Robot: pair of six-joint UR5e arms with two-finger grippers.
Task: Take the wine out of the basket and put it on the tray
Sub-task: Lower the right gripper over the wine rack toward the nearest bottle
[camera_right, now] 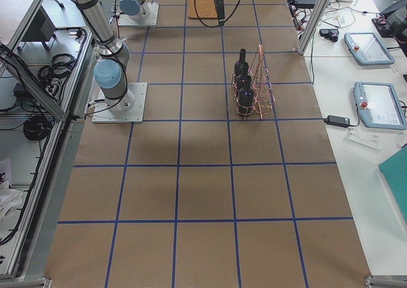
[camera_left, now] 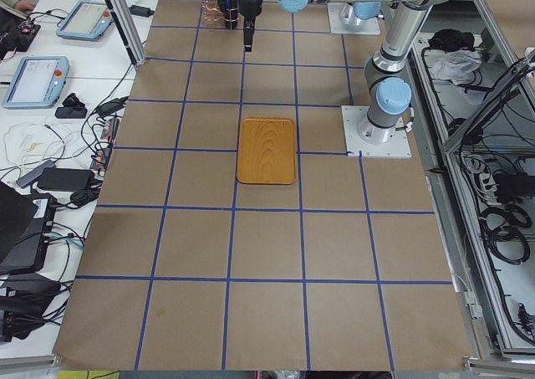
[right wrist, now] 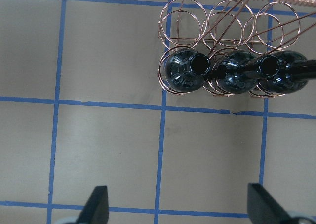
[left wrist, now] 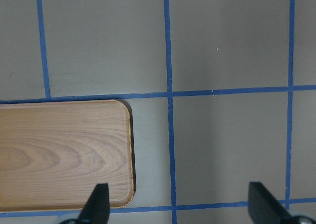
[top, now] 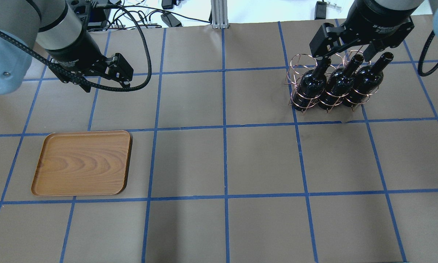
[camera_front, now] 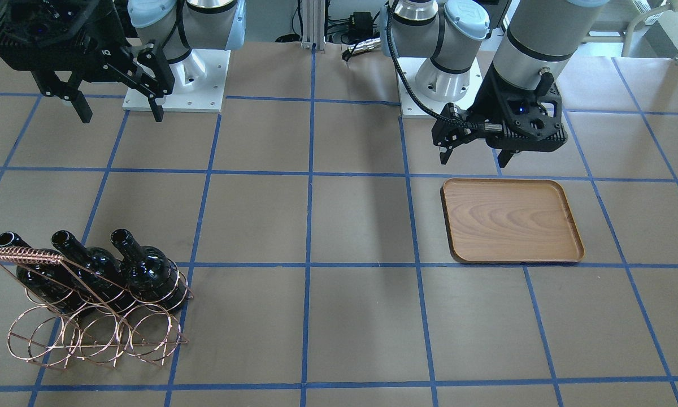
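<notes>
Three dark wine bottles [camera_front: 147, 271] [top: 310, 86] stand in the copper wire basket [camera_front: 90, 339] [top: 299, 62], side by side in its row nearer the robot. My right gripper [camera_front: 121, 116] [top: 343, 53] is open and empty, high above the table on the robot side of the basket. In the right wrist view its open fingers [right wrist: 98, 204] frame bare table, with the bottle mouths [right wrist: 200, 65] further up the view. The wooden tray [camera_front: 511, 220] [top: 82, 162] lies bare. My left gripper [camera_front: 474, 159] [top: 106, 80] is open and empty, beside the tray's basket-side edge.
The basket's second row of rings [right wrist: 222, 19] holds nothing, and its coiled handle [camera_front: 25, 255] runs over the bottles. Brown paper with blue tape lines [top: 224, 126] covers the table. The arm bases [camera_front: 175, 79] stand at the robot-side edge.
</notes>
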